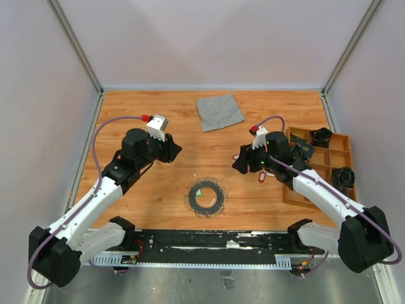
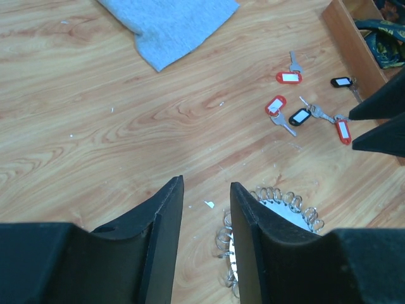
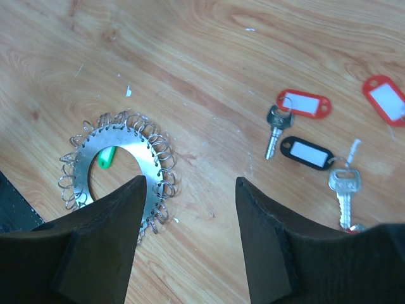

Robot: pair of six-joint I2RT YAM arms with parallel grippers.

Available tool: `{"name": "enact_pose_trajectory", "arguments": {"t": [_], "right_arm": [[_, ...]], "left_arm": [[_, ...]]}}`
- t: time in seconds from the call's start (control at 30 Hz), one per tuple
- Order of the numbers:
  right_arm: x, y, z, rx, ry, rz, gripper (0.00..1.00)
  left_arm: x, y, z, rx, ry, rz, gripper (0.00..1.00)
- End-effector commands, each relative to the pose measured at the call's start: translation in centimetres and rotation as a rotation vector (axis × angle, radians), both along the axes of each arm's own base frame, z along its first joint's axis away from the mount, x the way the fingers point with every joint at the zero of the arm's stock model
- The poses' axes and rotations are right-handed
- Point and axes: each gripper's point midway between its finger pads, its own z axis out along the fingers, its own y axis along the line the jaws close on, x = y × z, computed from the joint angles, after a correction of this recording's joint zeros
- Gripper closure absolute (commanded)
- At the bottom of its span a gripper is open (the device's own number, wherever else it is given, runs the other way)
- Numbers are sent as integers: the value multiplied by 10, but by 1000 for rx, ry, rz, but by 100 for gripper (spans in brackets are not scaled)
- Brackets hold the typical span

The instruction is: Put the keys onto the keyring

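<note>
Keys (image 3: 345, 187): we judge them light, slippery; take the plastic tag (image 3: 307, 154).
Left end effector (image 2: 205, 183): open, empty.
Right end effector (image 3: 190, 182): open, empty.

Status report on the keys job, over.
Left claw open, right claw open, both empty. Keys scattered loose, apart from keyring. Green tag lies inside ring's hole. Nothing in the way.

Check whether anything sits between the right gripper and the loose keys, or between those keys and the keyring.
Nothing visible does. The right gripper, jaws open and empty, hangs over the table, with the keys on one side and the keyring on the other; only wood lies between them.
</note>
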Motion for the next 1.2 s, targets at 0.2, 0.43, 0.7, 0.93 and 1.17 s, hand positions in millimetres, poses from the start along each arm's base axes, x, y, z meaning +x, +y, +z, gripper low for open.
{"name": "enact_pose_trajectory", "arguments": {"t": [0.2,0.43,0.7,0.93,1.17], "right_arm": [[-29,-20,-27,81,137,-121,43],[-44,-21,-47,33,181,-53,48],[-62,-5,-49,-23,183,101,52],[-78,15,-40,-146,135,170,63],[-93,35,-46,-214,161,236,63]], "left_arm": [[13,-6,9,-21,-41,-10,57],[21,-5,5,-11,-37,13,56],[23,-9,-5,-7,-6,-8,56],[23,-12,-11,-3,14,-25,56],[22,-13,-9,-12,12,-38,56]]}}
